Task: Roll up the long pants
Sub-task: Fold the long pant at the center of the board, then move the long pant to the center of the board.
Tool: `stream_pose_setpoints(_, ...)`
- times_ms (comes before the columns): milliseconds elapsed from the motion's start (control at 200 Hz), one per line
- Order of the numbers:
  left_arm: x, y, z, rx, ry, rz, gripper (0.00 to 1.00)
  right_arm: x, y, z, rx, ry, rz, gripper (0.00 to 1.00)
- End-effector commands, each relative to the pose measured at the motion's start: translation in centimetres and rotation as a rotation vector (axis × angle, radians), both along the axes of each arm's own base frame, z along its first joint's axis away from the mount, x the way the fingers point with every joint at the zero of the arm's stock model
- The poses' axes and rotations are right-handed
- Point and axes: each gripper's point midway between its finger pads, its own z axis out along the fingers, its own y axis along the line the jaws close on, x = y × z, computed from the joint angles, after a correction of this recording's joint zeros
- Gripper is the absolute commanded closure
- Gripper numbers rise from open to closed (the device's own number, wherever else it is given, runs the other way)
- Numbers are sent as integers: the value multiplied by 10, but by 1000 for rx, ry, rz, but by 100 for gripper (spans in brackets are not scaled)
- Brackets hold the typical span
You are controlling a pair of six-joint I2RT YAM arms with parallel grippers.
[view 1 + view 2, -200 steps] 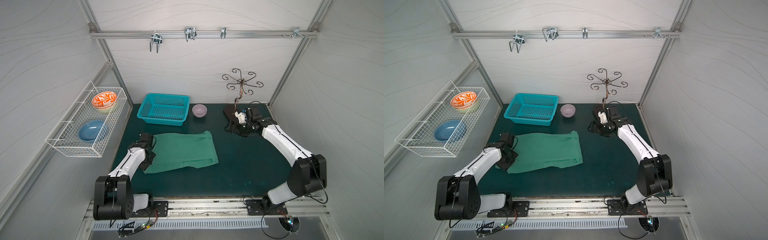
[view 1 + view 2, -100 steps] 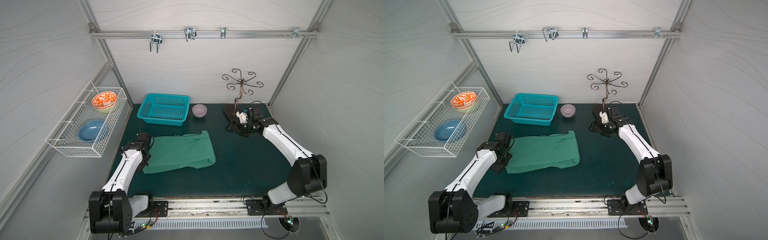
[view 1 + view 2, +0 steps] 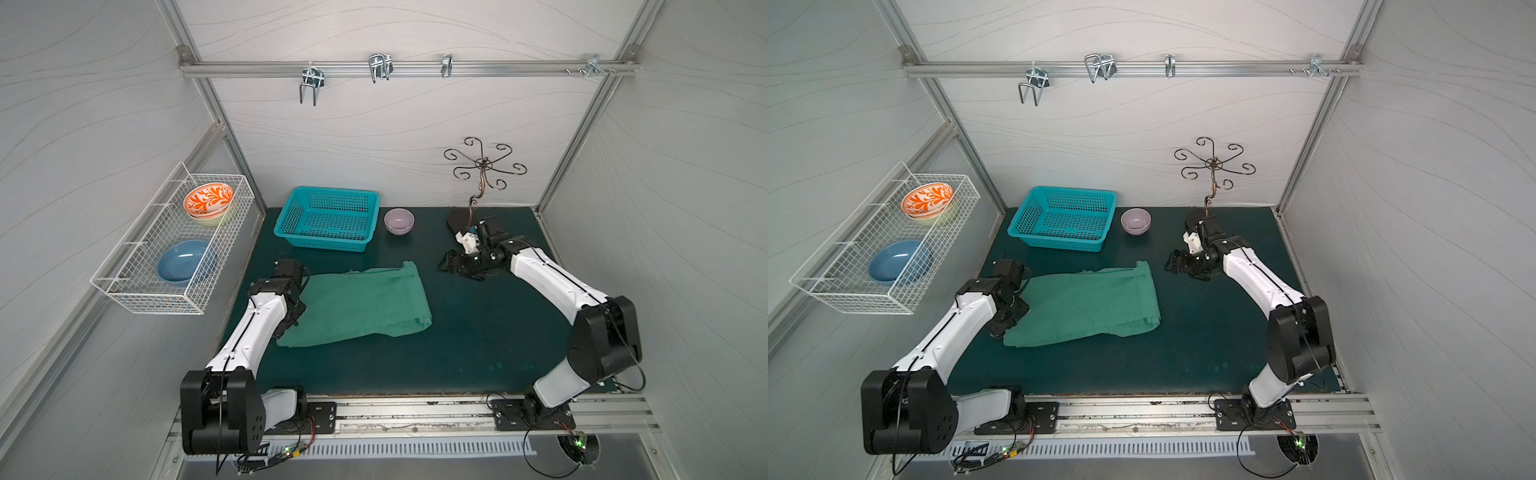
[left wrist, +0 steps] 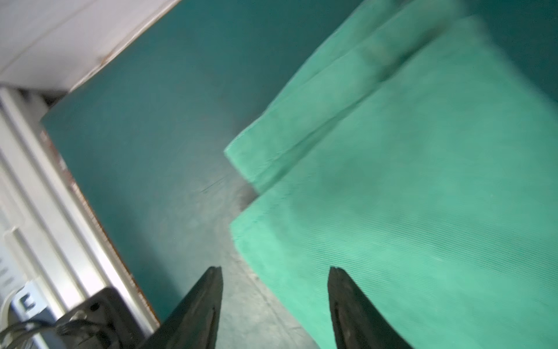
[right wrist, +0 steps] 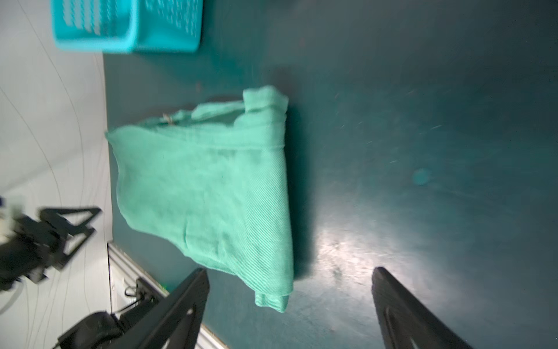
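The long pants (image 3: 361, 305) (image 3: 1088, 305) lie folded into a flat green rectangle on the dark teal mat (image 3: 478, 353), left of its middle. My left gripper (image 3: 293, 318) (image 3: 1011, 320) sits at their left edge, low over the mat. In the left wrist view it (image 4: 274, 272) is open, one finger over the pants (image 4: 422, 181), the other over bare mat, nothing gripped. My right gripper (image 3: 449, 264) (image 3: 1173, 266) hovers open right of the pants' far right corner, apart from them. In the right wrist view it (image 5: 290, 272) is wide open and empty, the pants (image 5: 205, 187) ahead.
A turquoise basket (image 3: 328, 218) and a lilac bowl (image 3: 399, 220) stand at the back of the mat. A curly metal stand (image 3: 484, 166) rises at the back right, just behind my right wrist. A wire rack (image 3: 137, 286) holding bowls hangs on the left wall.
My left gripper was shut at the pants' left edge and now stands open, the cloth released. The left arm has risen a little. The right gripper has shifted slightly toward the pants.
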Motion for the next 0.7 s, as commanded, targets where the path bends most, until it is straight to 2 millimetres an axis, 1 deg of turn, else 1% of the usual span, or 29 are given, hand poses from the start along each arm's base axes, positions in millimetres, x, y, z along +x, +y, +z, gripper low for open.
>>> stream_pose_setpoints(0, 36, -25, 18, -61, -103, -165, 39, -11, 26, -18, 6, 86, 59, 12)
stream_pose_setpoints(80, 48, -43, 10, -144, -117, -214, 40, -18, 42, -30, 1, 122, 98, 12)
stream_pose_setpoints(180, 56, -57, -3, -223, -104, -245, 40, -27, 50, -50, -26, 165, 113, 14)
stream_pose_setpoints(300, 60, -64, -12, -262, -96, -251, 41, -38, 55, -73, -48, 220, 127, 19)
stream_pose_setpoints(405, 62, -65, -12, -266, -101, -252, 41, -45, 66, -82, -22, 255, 151, 26)
stream_pose_setpoints(455, 62, -65, -14, -268, -96, -254, 41, -48, 71, -86, -7, 269, 159, 33)
stream_pose_setpoints(545, 60, -66, -17, -272, -85, -256, 42, -49, 72, -93, -3, 292, 159, 51)
stream_pose_setpoints(620, 59, -66, -18, -274, -82, -253, 42, -46, 68, -95, -5, 291, 149, 69)
stream_pose_setpoints(695, 58, -67, -19, -282, -87, -249, 43, -42, 58, -96, -14, 292, 122, 90)
